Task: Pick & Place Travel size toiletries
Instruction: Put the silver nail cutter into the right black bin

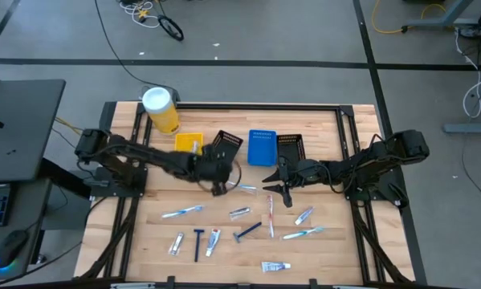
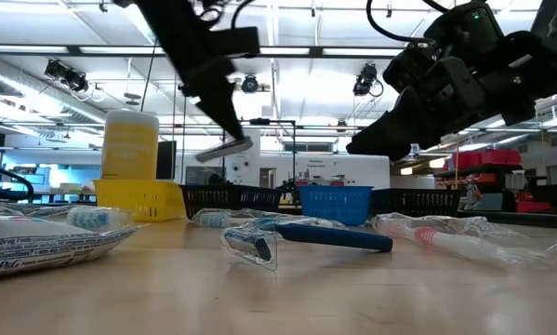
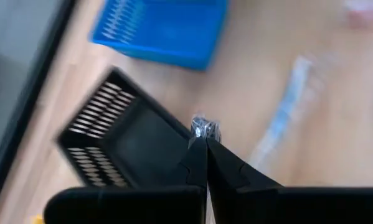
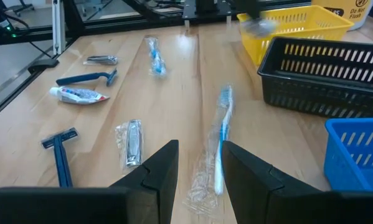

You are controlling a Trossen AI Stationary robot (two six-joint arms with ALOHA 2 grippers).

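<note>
My left gripper (image 1: pixel 218 189) hangs over the table's middle, just in front of a tilted black bin (image 1: pixel 228 144), and is shut on a small silver nail clipper. My right gripper (image 1: pixel 276 188) is open and low over the wood. Its fingers point toward a clear-wrapped light-blue toothbrush (image 4: pixel 220 137) lying flat ahead of them, untouched. More toiletries lie flat on the near half: a toothbrush (image 1: pixel 181 212), a silver nail clipper, a red-white brush (image 1: pixel 270 215), two dark blue razors (image 1: pixel 248 233) (image 1: pixel 197 243) and several small tubes. My left gripper pinches the silver nail clipper by one end (image 3: pixel 205 129) between its two fingertips. The fingers come from above, slanting down. The nail clipper is lifted clear of the table and sticks out tilted below the fingertips (image 2: pixel 233 130).
Along the far side stand a yellow bin (image 1: pixel 189 143), a blue bin (image 1: pixel 262 147), a second black bin (image 1: pixel 291 147) and a large yellow canister with a white lid (image 1: pixel 161 108). A white tube (image 1: pixel 275 266) lies by the near edge.
</note>
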